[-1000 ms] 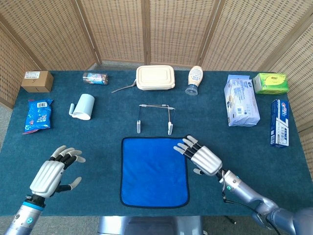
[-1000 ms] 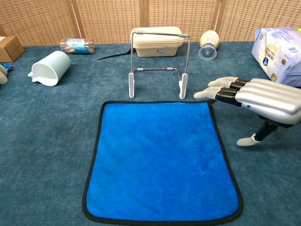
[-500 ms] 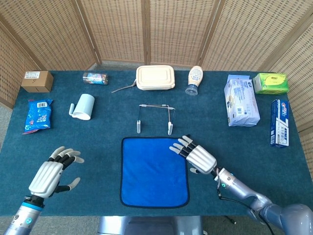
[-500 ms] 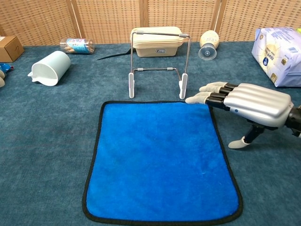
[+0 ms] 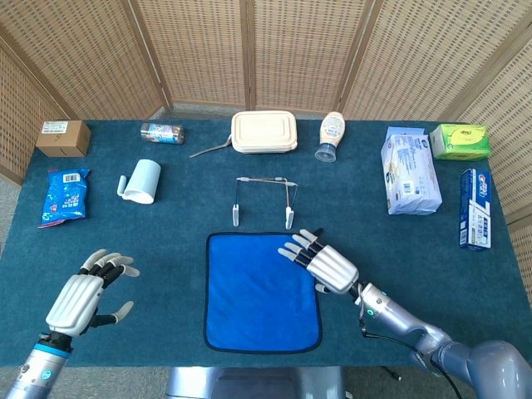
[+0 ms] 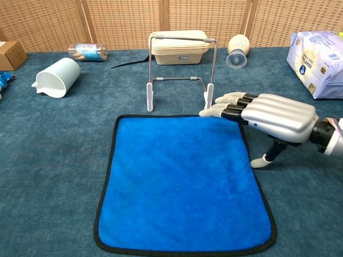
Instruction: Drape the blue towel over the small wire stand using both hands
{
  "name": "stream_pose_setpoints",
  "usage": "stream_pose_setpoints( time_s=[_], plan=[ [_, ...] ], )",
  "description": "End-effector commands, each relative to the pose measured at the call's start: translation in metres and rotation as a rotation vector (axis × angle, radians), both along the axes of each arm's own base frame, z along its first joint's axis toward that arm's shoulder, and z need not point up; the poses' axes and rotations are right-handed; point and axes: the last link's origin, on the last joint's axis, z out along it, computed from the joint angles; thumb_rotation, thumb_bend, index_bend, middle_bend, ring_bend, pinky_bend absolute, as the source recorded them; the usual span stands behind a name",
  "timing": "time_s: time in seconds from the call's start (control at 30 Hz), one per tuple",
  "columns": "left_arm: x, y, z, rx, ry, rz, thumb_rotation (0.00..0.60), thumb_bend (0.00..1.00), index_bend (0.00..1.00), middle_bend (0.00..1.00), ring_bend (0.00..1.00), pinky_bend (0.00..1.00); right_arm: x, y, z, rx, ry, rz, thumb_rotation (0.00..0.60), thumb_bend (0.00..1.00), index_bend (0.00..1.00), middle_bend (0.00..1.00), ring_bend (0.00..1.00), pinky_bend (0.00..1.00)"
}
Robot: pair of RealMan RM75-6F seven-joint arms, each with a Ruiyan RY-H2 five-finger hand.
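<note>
The blue towel [image 5: 263, 289] [image 6: 181, 179] lies flat on the table in front of the small wire stand [image 5: 264, 199] [image 6: 180, 73], which stands upright just beyond its far edge. My right hand [image 5: 322, 262] [image 6: 266, 115] hovers palm down over the towel's far right corner, fingers spread and holding nothing, fingertips [image 6: 210, 112] close to the stand's right foot. My left hand [image 5: 83, 295] is open well to the left of the towel, above bare table; the chest view does not show it.
A pale blue cup [image 5: 142, 180] lies on its side at the left. A cream lunch box [image 5: 264, 131] and a bottle [image 5: 331, 135] sit behind the stand. Packets [image 5: 410, 170] line the right edge; a blue snack bag [image 5: 64, 195] and a cardboard box [image 5: 63, 137] are far left.
My right hand has slid left and forward, from beside the towel's right edge to over its far right corner. The left hand has barely drifted. Towel and stand are unmoved.
</note>
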Motion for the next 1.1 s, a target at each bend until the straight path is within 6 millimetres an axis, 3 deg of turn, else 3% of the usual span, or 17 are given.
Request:
stream_pose_setpoints(
  time_s=[0.03, 0.3, 0.47, 0.67, 0.9, 1.1],
  plan=[
    [-0.003, 0.000, -0.001, -0.003, -0.004, 0.004, 0.600, 0.39, 0.34, 0.25, 0.19, 0.08, 0.006, -0.001, -0.003, 0.004, -0.003, -0.003, 0.600, 0.00, 0.05, 0.11, 0.00, 0.04],
    [-0.008, 0.001, -0.002, -0.003, -0.013, 0.008, 0.600, 0.39, 0.34, 0.25, 0.19, 0.08, 0.016, 0.000, -0.008, 0.012, -0.004, 0.002, 0.600, 0.00, 0.06, 0.11, 0.00, 0.04],
    [-0.010, 0.001, -0.002, -0.002, -0.017, 0.010, 0.600, 0.39, 0.34, 0.25, 0.19, 0.08, 0.021, 0.000, -0.011, 0.019, -0.009, 0.006, 0.600, 0.07, 0.12, 0.11, 0.00, 0.05],
    [-0.013, 0.000, -0.001, 0.003, -0.022, 0.015, 0.600, 0.39, 0.34, 0.25, 0.19, 0.08, 0.029, 0.002, -0.014, 0.026, -0.018, 0.018, 0.600, 0.20, 0.18, 0.11, 0.00, 0.06],
    [-0.018, -0.003, 0.002, 0.011, -0.025, 0.023, 0.600, 0.39, 0.34, 0.25, 0.19, 0.08, 0.037, 0.002, -0.018, 0.032, -0.034, 0.014, 0.600, 0.47, 0.22, 0.11, 0.00, 0.07],
    [-0.019, -0.004, 0.001, 0.010, -0.028, 0.024, 0.600, 0.39, 0.34, 0.25, 0.19, 0.08, 0.037, 0.004, -0.019, 0.040, -0.032, 0.017, 0.600, 0.52, 0.32, 0.12, 0.00, 0.10]
  ],
)
